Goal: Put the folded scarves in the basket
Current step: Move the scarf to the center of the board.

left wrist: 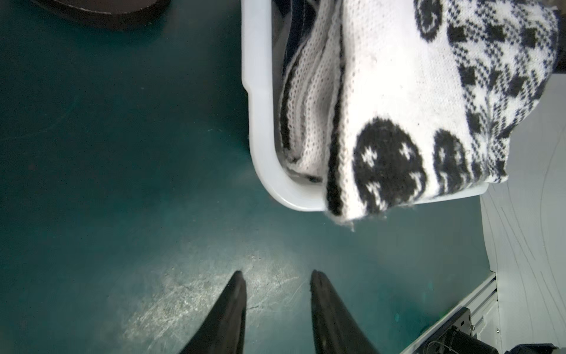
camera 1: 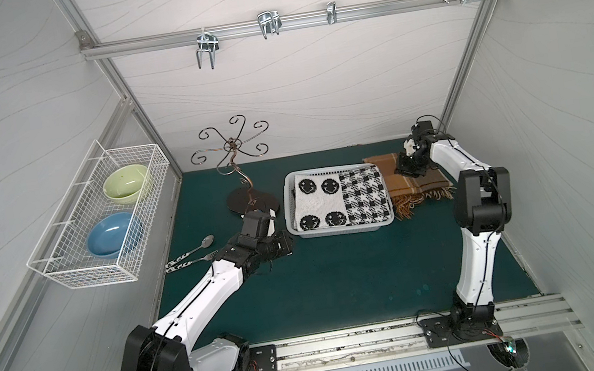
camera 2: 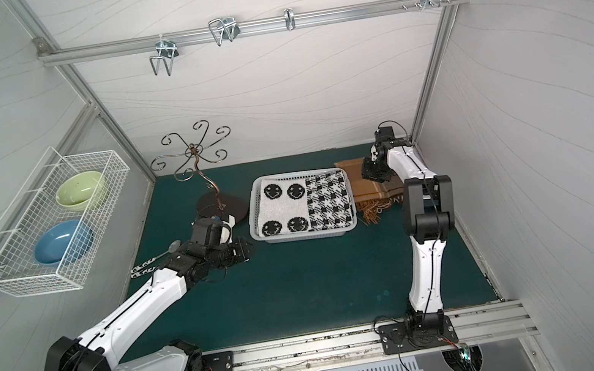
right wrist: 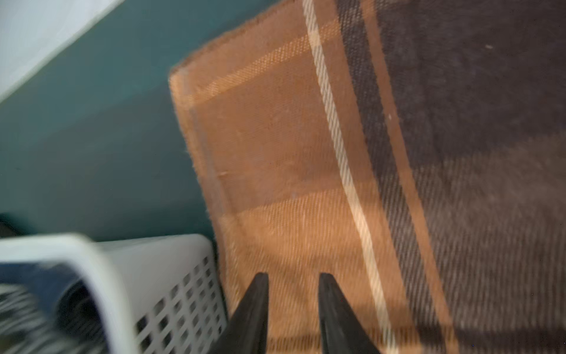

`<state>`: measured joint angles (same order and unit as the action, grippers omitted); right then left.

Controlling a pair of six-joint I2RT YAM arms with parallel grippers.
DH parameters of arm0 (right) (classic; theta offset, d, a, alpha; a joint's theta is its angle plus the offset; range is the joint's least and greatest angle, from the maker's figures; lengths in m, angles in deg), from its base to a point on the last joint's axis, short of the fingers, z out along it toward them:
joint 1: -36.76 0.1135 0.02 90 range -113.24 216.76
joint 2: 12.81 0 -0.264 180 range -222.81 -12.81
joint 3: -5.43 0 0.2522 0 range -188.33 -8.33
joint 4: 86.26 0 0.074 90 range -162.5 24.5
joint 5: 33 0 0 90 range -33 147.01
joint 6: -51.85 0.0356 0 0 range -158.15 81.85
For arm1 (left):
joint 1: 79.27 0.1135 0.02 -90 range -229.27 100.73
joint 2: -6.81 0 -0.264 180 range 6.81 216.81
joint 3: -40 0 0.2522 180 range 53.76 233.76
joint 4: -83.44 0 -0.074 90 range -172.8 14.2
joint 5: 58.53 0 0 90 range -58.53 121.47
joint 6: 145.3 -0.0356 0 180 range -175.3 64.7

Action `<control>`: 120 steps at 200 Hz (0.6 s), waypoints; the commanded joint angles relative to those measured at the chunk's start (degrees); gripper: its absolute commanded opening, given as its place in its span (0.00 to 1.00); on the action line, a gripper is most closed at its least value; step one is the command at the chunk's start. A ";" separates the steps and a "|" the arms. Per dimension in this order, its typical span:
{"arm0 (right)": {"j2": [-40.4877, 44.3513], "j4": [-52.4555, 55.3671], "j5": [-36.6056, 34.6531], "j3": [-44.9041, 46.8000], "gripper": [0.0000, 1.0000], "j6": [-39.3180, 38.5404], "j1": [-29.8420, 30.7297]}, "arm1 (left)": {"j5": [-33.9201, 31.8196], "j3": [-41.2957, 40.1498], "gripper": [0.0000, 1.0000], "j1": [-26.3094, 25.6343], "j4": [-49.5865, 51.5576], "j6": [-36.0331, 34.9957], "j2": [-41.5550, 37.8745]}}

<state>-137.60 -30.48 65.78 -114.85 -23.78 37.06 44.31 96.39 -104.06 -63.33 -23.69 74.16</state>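
beside the right wall of the white perforated plastic basket (camera 1: 342,230), a folded brown plaid fringed scarf (camera 1: 399,189) is lying with its long axis running back to front. the right gripper (right wrist: 292,277) is hovering directly over it, jaws partly apart and empty, so this looks the nearer arm. the left gripper (left wrist: 277,274), likewise parted and empty, is pointing past the basket's near-left corner. a black-and-white knitted scarf (camera 1: 337,198) is already filling the basket.

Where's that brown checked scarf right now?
In both top views the brown scarf lies on the green mat, right of the basket, beneath the right gripper.
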 commanded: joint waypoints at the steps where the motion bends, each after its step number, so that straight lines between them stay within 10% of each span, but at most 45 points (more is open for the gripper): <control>1: -3.24 9.02 -2.66 -4.87 0.32 -3.05 0.65 | 0.43 -0.20 0.38 -0.25 -1.89 -0.67 -3.39; 120: 8.13 12.43 -1.06 21.35 0.31 -2.22 0.06 | 2.79 -2.87 0.37 -0.16 0.58 -0.46 -8.07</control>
<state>-135.22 -23.68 65.67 -102.17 -26.14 37.10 45.78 92.63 -104.08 -62.18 -23.67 67.05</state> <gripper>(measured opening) 0.314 0.374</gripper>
